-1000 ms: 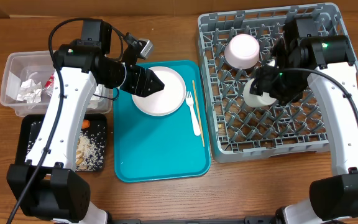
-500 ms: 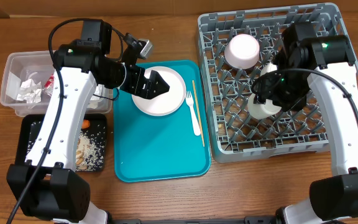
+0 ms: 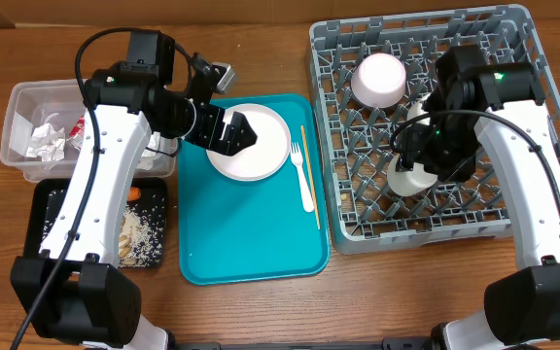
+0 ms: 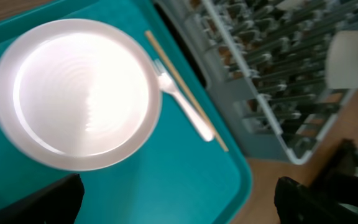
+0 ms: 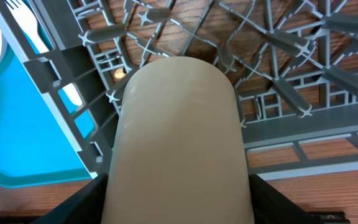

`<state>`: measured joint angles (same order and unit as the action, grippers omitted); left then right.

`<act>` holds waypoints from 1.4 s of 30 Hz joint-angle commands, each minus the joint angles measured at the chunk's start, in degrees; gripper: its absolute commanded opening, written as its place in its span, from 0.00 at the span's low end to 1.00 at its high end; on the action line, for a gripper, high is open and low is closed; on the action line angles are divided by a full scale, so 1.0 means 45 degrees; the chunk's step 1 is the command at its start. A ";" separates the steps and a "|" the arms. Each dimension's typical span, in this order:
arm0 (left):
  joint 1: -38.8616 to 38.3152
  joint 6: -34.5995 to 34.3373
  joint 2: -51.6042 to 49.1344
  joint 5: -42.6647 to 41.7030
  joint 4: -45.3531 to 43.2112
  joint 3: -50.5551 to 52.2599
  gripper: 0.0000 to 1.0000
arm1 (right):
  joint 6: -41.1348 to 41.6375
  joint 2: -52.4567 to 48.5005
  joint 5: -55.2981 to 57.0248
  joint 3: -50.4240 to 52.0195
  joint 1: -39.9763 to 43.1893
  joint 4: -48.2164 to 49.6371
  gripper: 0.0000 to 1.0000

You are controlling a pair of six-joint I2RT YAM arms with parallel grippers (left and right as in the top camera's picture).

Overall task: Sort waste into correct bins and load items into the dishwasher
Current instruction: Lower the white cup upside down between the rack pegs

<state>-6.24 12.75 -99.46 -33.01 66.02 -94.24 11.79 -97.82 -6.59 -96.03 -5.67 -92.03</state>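
Observation:
A white plate [image 3: 251, 143] lies on the teal tray [image 3: 251, 243], with a white fork [image 3: 302, 175] and a thin wooden stick [image 3: 310, 175] to its right. My left gripper [image 3: 244, 132] is open and empty above the plate's left part; the left wrist view shows the plate [image 4: 79, 93], fork [image 4: 182, 102] and stick [image 4: 185, 90] ahead of the open jaws [image 4: 179, 199]. My right gripper [image 3: 426, 156] is shut on a small white cup [image 3: 408, 175] over the grey dish rack [image 3: 358, 224]; the cup [image 5: 179, 143] fills the right wrist view. An upturned bowl [image 3: 378, 78] sits in the rack.
A clear tub [image 3: 17, 107] at far left holds crumpled napkins [image 3: 45, 141] and a red wrapper [image 3: 79, 126]. Below it a black tray [image 3: 42, 209] holds a carrot piece [image 3: 134, 194] and beige crumbs [image 3: 142, 238]. The rack's wall stands beside the teal tray.
My right gripper has carried the cup toward the front of the rack and lower among the pegs. My left gripper has shifted slightly left over the plate.

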 commanded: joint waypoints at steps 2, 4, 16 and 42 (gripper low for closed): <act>0.0049 -0.0024 -0.0112 0.2021 -0.0010 -0.0097 1.00 | 0.0058 0.0282 0.0126 0.0321 -0.0034 0.0330 0.10; 0.0049 -0.0024 -0.0112 0.2200 -0.0010 -0.0097 1.00 | 0.0058 0.0282 0.0126 0.0505 -0.0034 0.0476 0.10; 0.0049 -0.0024 -0.0112 0.2482 -0.0010 -0.0097 1.00 | 0.0044 0.0282 0.0131 0.1987 -0.0058 0.1977 0.10; 0.0049 -0.0024 -0.0112 0.2482 -0.0010 -0.0097 1.00 | -0.0491 0.0287 0.0121 0.2089 -0.0058 0.2793 0.05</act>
<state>-6.22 12.75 -99.46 -22.00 66.02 -94.24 10.55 -96.16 -6.59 -84.29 -5.74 -79.50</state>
